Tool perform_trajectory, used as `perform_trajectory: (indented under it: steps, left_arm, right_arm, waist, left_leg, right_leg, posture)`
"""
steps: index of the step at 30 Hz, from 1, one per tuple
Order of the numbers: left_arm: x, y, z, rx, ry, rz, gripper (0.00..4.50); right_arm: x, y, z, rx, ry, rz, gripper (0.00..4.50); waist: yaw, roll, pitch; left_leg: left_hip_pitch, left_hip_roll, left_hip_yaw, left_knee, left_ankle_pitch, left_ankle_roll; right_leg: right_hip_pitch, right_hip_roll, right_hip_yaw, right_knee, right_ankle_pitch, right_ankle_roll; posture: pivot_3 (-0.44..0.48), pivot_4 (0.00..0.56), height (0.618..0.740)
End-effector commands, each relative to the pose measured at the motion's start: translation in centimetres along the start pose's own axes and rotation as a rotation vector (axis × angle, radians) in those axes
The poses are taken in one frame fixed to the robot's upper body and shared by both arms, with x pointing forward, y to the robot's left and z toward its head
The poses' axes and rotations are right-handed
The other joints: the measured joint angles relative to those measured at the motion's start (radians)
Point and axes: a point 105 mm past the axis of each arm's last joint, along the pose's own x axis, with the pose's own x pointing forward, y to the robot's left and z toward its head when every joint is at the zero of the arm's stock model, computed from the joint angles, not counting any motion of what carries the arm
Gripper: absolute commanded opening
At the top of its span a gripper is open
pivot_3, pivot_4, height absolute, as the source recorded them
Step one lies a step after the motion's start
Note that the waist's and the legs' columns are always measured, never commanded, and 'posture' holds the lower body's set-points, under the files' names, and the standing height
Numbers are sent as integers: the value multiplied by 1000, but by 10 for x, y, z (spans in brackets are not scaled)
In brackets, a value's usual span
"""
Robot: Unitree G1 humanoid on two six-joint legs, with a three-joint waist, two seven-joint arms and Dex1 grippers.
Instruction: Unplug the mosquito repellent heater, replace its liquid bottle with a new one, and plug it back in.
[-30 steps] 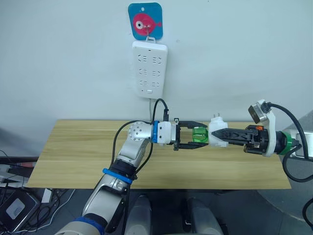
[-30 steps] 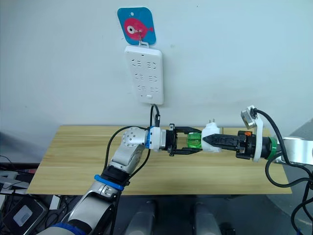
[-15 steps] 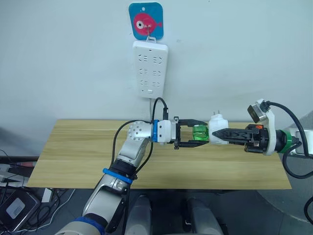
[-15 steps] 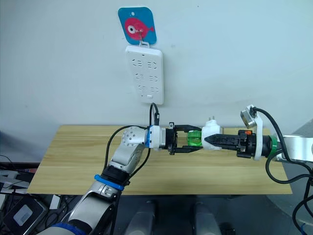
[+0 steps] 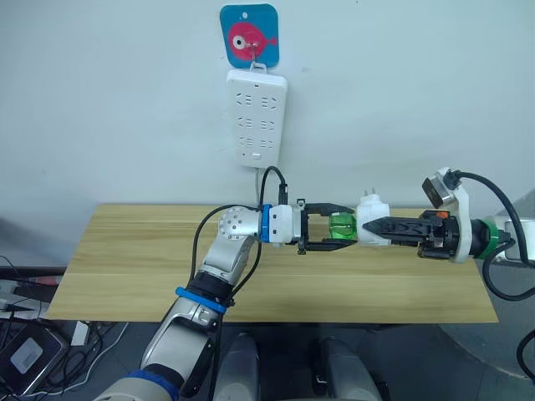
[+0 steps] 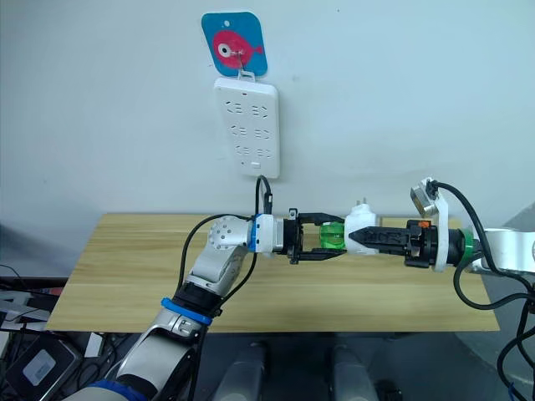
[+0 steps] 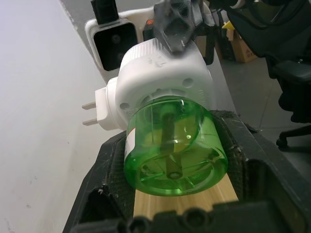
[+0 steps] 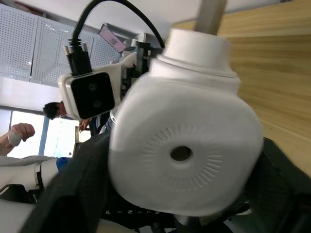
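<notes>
Wooden table (image 5: 125, 267), white heater (image 5: 373, 221), green bottle (image 5: 341, 227)

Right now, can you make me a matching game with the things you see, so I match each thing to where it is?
Things:
1. green bottle
2. heater
3. power strip
4. fish picture

Places:
A. hanging on the wall, nothing plugged in
B. between the left claw's fingers
C. held by the right claw
D. on the wall, highest of all

Pairs: 1-B, 2-C, 3-A, 4-D
</notes>
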Motion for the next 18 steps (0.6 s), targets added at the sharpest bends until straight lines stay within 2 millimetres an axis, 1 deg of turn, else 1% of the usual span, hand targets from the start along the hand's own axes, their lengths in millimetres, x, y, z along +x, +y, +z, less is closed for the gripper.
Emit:
perform_trajectory:
  steps: [1, 4, 13, 16, 18]
  left_arm:
    - [5, -1, 7, 31, -22, -23, 2274]
    - [5, -1, 6, 28, -23, -22, 2274]
    - [6, 0, 7, 33, -25, -19, 2274]
    - [6, 0, 7, 35, -26, -13, 2274]
    - [7, 0, 8, 35, -29, -12, 2274]
  right_arm:
    - [-3, 7, 11, -20, -35, 13, 4482]
    - [-4, 6, 12, -17, -31, 7, 4482]
    - [-4, 9, 6, -16, 1, 21, 4482]
    - [-3, 8, 6, -20, -2, 17, 3887]
    - [-2, 8, 6, -21, -8, 22, 3242]
  waist:
    - [0, 0, 0]
    - [1, 0, 0]
    - [0, 0, 0]
    - [1, 0, 0]
    - [0, 0, 0]
  left_leg:
    - [0, 0, 0, 0, 0, 0]
    - [0, 0, 0, 0, 0, 0]
    - [0, 0, 0, 0, 0, 0]
    - [0, 0, 0, 0, 0, 0]
    - [0, 0, 0, 0, 0, 0]
  right_leg:
    - [0, 0, 0, 0, 0, 0]
    - [0, 0, 0, 0, 0, 0]
    - [0, 0, 0, 0, 0, 0]
    - [0, 0, 0, 0, 0, 0]
    - [0, 0, 0, 0, 0, 0]
  posture:
    - [217, 218, 740]
    - [217, 218, 740]
    - [216, 219, 740]
    - [216, 218, 740]
    - [217, 218, 740]
